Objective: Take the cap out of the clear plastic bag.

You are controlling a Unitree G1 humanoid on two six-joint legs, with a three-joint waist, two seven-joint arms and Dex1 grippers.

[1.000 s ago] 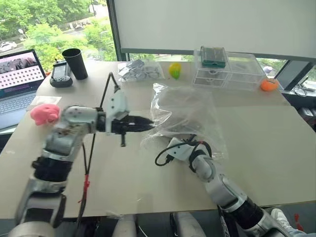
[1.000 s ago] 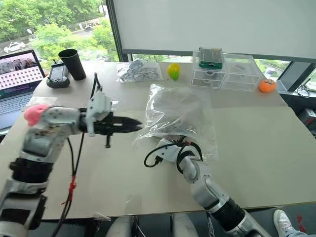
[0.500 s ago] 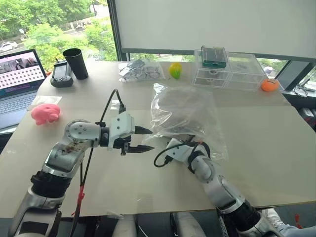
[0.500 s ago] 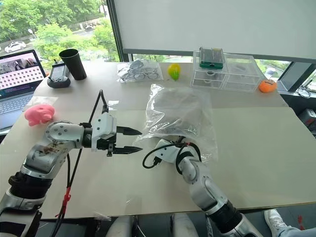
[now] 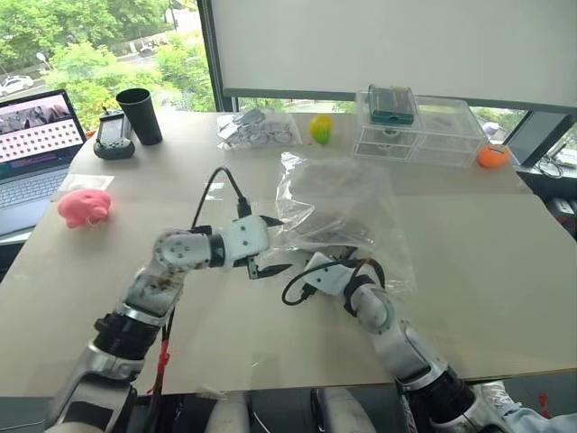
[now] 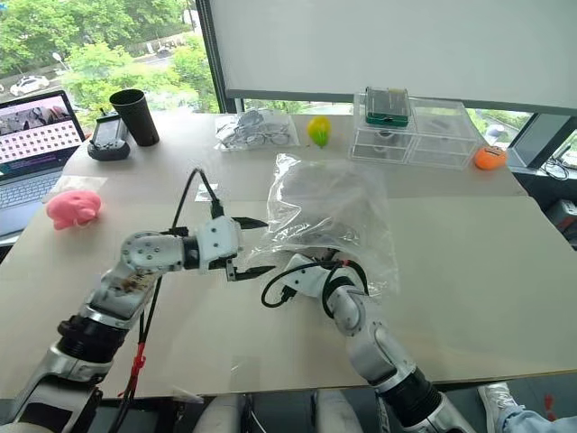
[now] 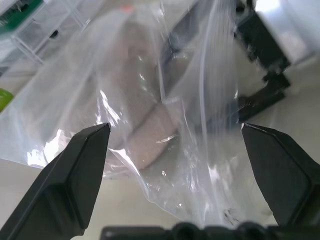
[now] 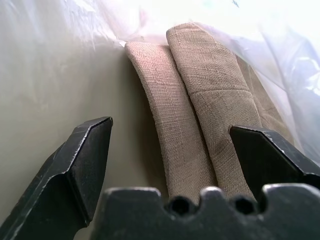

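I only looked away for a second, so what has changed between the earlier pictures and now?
The left gripper was shut and raised beside the clear plastic bag; it has opened wide and dropped down to the bag's near edge, its fingers now on either side of the plastic. Nothing was picked up or let go. The right gripper stayed open inside the bag's mouth, at the cap. The bag, the cap and the table's other things stayed put.

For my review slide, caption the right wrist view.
Open right claw straddling the folded beige cap inside the clear plastic bag.
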